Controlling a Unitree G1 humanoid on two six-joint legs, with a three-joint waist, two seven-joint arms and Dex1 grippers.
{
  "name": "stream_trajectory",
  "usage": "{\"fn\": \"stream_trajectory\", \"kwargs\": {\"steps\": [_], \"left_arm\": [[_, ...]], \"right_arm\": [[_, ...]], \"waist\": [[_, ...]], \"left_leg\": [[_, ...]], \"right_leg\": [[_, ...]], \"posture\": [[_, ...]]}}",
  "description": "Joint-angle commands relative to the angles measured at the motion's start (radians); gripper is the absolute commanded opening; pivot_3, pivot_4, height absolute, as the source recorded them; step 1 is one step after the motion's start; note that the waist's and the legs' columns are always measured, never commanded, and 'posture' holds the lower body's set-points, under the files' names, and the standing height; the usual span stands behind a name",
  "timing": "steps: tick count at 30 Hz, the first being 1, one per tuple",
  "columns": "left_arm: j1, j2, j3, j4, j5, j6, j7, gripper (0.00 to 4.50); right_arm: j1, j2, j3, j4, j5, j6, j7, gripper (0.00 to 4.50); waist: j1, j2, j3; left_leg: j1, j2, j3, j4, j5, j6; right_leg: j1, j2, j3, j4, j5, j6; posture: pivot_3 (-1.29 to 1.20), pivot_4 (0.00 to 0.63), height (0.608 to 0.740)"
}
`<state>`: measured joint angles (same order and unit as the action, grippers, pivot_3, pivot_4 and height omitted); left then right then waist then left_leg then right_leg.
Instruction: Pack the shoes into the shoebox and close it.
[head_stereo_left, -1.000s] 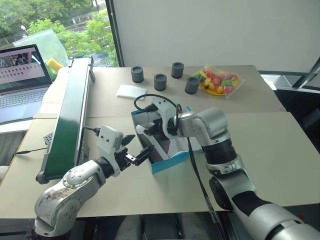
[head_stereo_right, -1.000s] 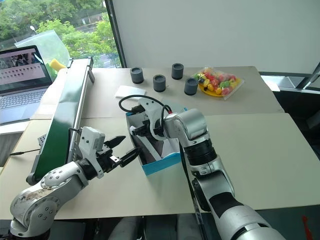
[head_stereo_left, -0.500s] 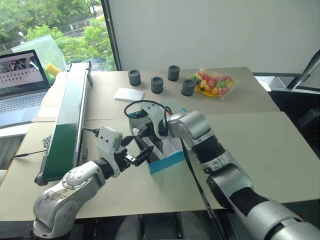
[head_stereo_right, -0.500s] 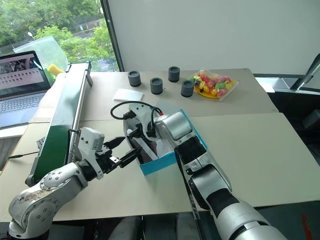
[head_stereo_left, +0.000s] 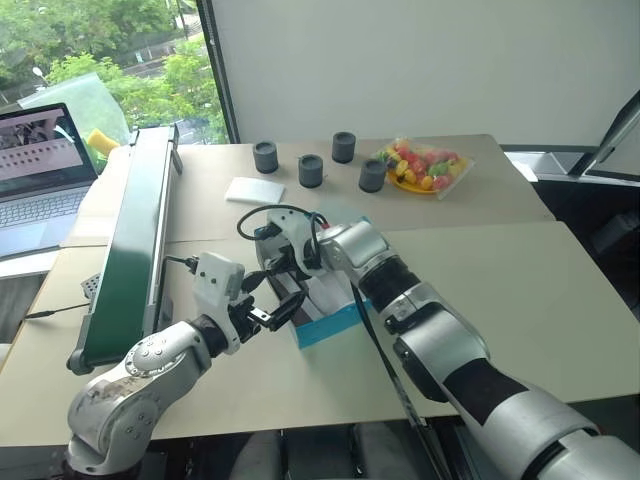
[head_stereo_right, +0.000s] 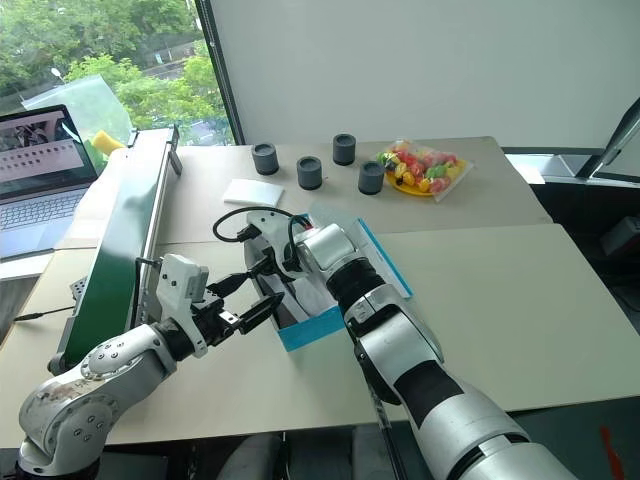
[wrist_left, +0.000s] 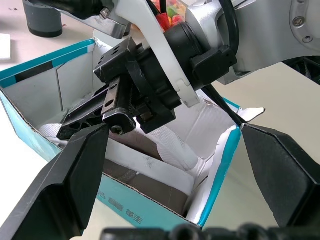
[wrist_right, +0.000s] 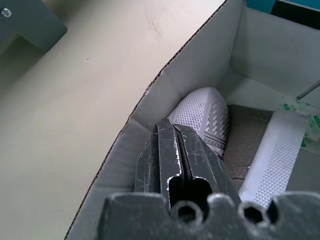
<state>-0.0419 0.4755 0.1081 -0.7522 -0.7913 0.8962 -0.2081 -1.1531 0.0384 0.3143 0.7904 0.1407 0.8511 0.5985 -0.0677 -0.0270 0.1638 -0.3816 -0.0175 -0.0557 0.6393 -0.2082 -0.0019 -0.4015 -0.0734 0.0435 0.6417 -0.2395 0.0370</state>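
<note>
Blue cardboard, the shoebox (head_stereo_left: 322, 300) sits on our counter (head_stereo_left: 520, 290) with the shoes (wrist_left: 165, 150) inside; our right claw (wrist_right: 180, 155) reaches in, fingers pressed together, while our left claw (head_stereo_left: 275, 300) gapes empty just beside.

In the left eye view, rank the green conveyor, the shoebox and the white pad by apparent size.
1. green conveyor, by far the largest.
2. shoebox, though the right arm hides much of it.
3. white pad, smallest; it lies farther away, but the gap looks real.

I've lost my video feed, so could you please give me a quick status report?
Right gripper shut, inside bright blue cardboard shoebox, above grey-brown shoes. Left gripper open beside box, empty. Lid open.
</note>
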Motion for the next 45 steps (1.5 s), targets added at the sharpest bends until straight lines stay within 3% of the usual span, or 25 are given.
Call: {"fn": "stream_trajectory", "kwargs": {"steps": [1,6,12,18,20,23,28,30,33,35,40,45], "left_arm": [[-0.008,0.009,0.014,-0.028,-0.012,-0.009,-0.006,4.5],[-0.01,0.013,0.018,-0.023,-0.008,-0.013,-0.009,4.5],[-0.013,0.029,0.031,-0.008,-0.003,-0.025,-0.031,4.5],[-0.029,0.034,0.024,0.008,0.01,-0.036,-0.052,4.5],[-0.034,0.037,0.027,0.014,0.011,-0.037,-0.061,4.5],[-0.038,0.044,0.029,0.021,0.013,-0.039,-0.073,4.5],[-0.043,0.05,0.024,0.03,0.014,-0.039,-0.087,4.5],[-0.047,0.051,0.022,0.034,0.014,-0.038,-0.092,4.5],[-0.051,0.054,0.022,0.035,0.013,-0.035,-0.096,4.5],[-0.053,0.056,0.025,0.033,0.01,-0.031,-0.097,4.5],[-0.056,0.068,0.037,0.034,0.001,-0.025,-0.103,4.5],[-0.069,0.083,0.039,0.038,-0.007,-0.017,-0.108,4.5]], "right_arm": [[0.033,-0.053,-0.069,-0.067,0.002,0.105,-0.04,0.04],[0.002,-0.083,-0.238,-0.288,0.094,0.221,-0.074,0.04],[-0.032,-0.168,-0.514,-0.585,0.314,0.445,-0.062,0.04],[0.097,-0.375,-0.604,-0.732,0.462,0.558,0.047,0.04],[0.186,-0.484,-0.595,-0.804,0.529,0.564,0.143,0.04],[0.455,-0.716,-0.536,-0.983,0.605,0.49,0.37,0.04],[0.792,-0.963,-0.384,-1.166,0.549,0.287,0.562,0.04],[0.867,-1.01,-0.293,-1.206,0.486,0.208,0.563,0.04],[0.898,-0.983,-0.157,-1.171,0.35,0.14,0.446,0.04],[0.867,-0.858,-0.113,-1.088,0.25,0.142,0.252,0.04],[0.863,-0.645,-0.115,-0.978,0.062,0.029,-0.07,0.04],[0.902,-0.419,-0.241,-0.924,0.005,-0.015,-0.348,0.04]], "waist": [[0.004,0.0,0.0],[0.023,0.0,0.002],[0.029,0.0,0.002],[0.034,0.0,0.002],[0.04,-0.001,0.003],[0.051,-0.001,0.004],[0.04,0.0,0.006],[0.033,-0.001,0.006],[0.026,-0.002,0.007],[0.028,-0.004,0.007],[0.04,-0.008,0.007],[0.052,-0.009,0.006]], "left_leg": [[-0.001,0.0,0.0,0.0,0.0,0.0],[-0.009,-0.001,-0.001,0.0,0.0,0.0],[-0.029,-0.001,-0.002,0.0,0.0,0.0],[-0.028,-0.001,-0.001,0.0,0.0,0.0],[-0.026,-0.002,-0.001,0.0,0.0,0.0],[-0.027,-0.002,0.0,0.001,0.0,0.0],[-0.027,-0.002,0.004,0.001,-0.001,0.003],[-0.025,-0.001,0.005,0.002,-0.001,0.003],[-0.023,0.0,0.005,0.004,-0.001,0.002],[-0.022,0.0,0.005,0.004,0.0,0.001],[-0.025,-0.001,0.004,0.005,0.002,0.001],[-0.025,-0.001,0.003,0.004,0.001,0.0]], "right_leg": [[0.0,0.0,0.0,0.0,0.0,0.0],[-0.006,-0.001,-0.001,0.0,0.002,-0.004],[-0.027,-0.002,-0.001,0.0,0.003,-0.003],[-0.024,-0.003,-0.002,-0.002,0.003,-0.003],[-0.021,-0.003,-0.003,-0.003,0.003,-0.003],[-0.02,-0.003,-0.003,-0.004,0.003,-0.002],[-0.021,-0.003,0.0,-0.005,0.002,-0.001],[-0.019,-0.002,0.0,-0.005,0.0,0.002],[-0.018,-0.001,0.0,-0.005,-0.002,0.006],[-0.017,-0.001,0.001,-0.005,-0.001,0.007],[-0.02,-0.002,0.002,-0.001,0.004,0.001],[-0.02,-0.003,0.002,-0.002,0.004,0.0]], "posture": [[0.0,0.15,0.74],[0.0,0.15,0.74],[0.0,0.15,0.74],[0.0,0.15,0.74],[0.0,0.15,0.74],[0.0,0.15,0.74],[0.0,0.15,0.74],[0.0,0.15,0.74],[0.0,0.15,0.74],[0.0,0.15,0.74],[0.0,0.15,0.74],[0.0,0.15,0.74]]}}
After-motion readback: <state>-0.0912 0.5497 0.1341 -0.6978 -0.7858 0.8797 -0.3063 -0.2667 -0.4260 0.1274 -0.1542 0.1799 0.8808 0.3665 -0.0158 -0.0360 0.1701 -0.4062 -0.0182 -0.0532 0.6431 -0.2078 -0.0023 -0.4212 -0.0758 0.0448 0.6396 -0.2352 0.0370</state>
